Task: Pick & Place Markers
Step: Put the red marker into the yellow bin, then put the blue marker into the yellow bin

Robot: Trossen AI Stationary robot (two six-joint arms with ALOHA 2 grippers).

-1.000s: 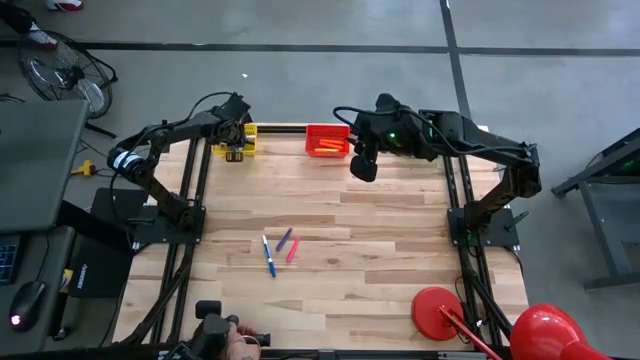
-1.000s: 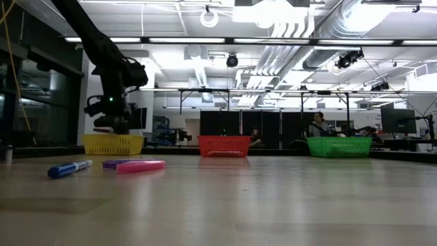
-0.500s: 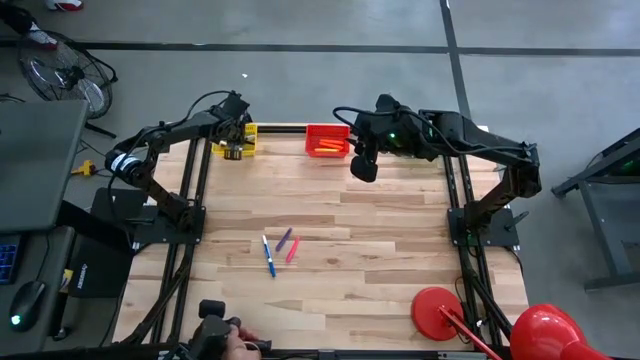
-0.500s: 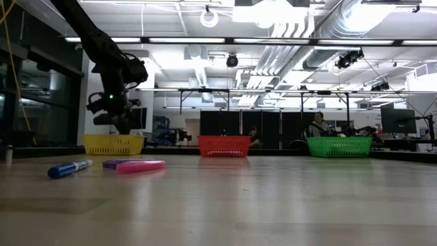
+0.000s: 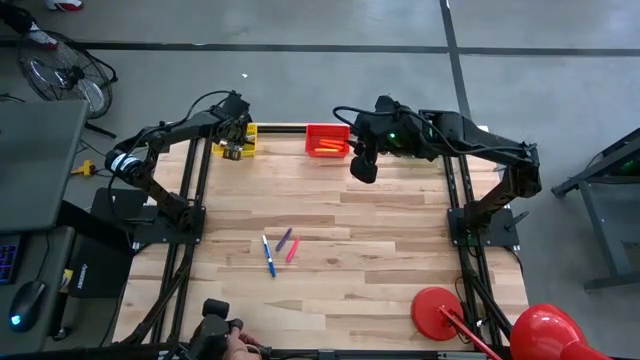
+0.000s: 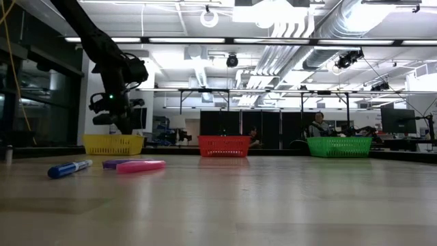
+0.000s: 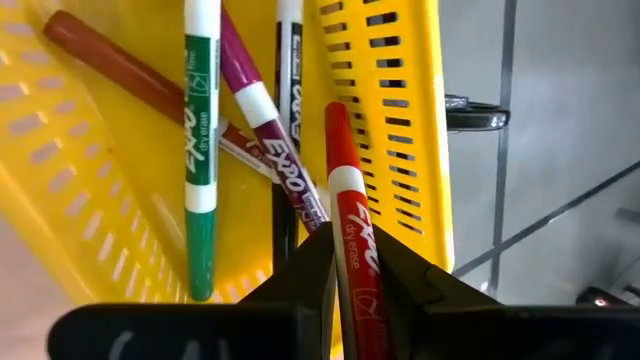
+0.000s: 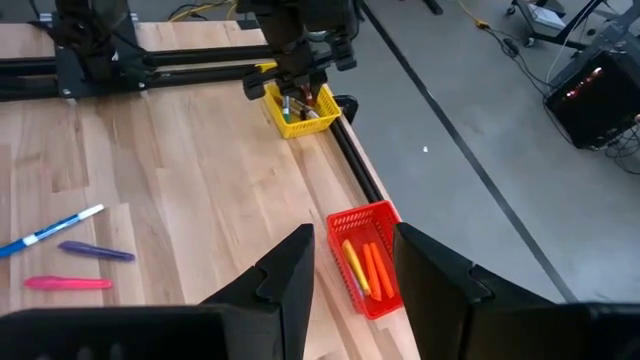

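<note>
My left gripper point(image 5: 233, 150) hangs over the yellow basket point(image 5: 247, 133) at the table's far left and is shut on a red marker point(image 7: 348, 190). Green point(image 7: 201, 150), purple point(image 7: 262, 110), black point(image 7: 289, 90) and brown point(image 7: 120, 70) markers lie in that basket. A blue marker point(image 5: 269, 256), a purple one point(image 5: 284, 240) and a pink one point(image 5: 292, 250) lie flat on the table's middle. My right gripper point(image 5: 362, 168) is raised beside the red basket point(image 5: 327, 140), open and holding nothing. My left gripper pinches the red marker's labelled barrel point(image 7: 356, 262) between its two fingers. The fingers slant down into the yellow basket, and the marker lies along them. Its red cap end point(image 7: 336, 125) sticks out ahead by the basket's slotted wall point(image 7: 400, 120); whether it touches the basket, I cannot tell.
The red basket point(image 8: 365, 262) holds orange markers. A green basket point(image 6: 339, 146) stands at the far right. A person's hand point(image 5: 235, 342) with a dark device is at the near edge, and a red round stand point(image 5: 440, 310) sits near right. Bare wood surrounds the three loose markers.
My left gripper has rolled a little about its own pointing line while staying over the yellow basket, still shut on the red marker. My right arm has kept still.
</note>
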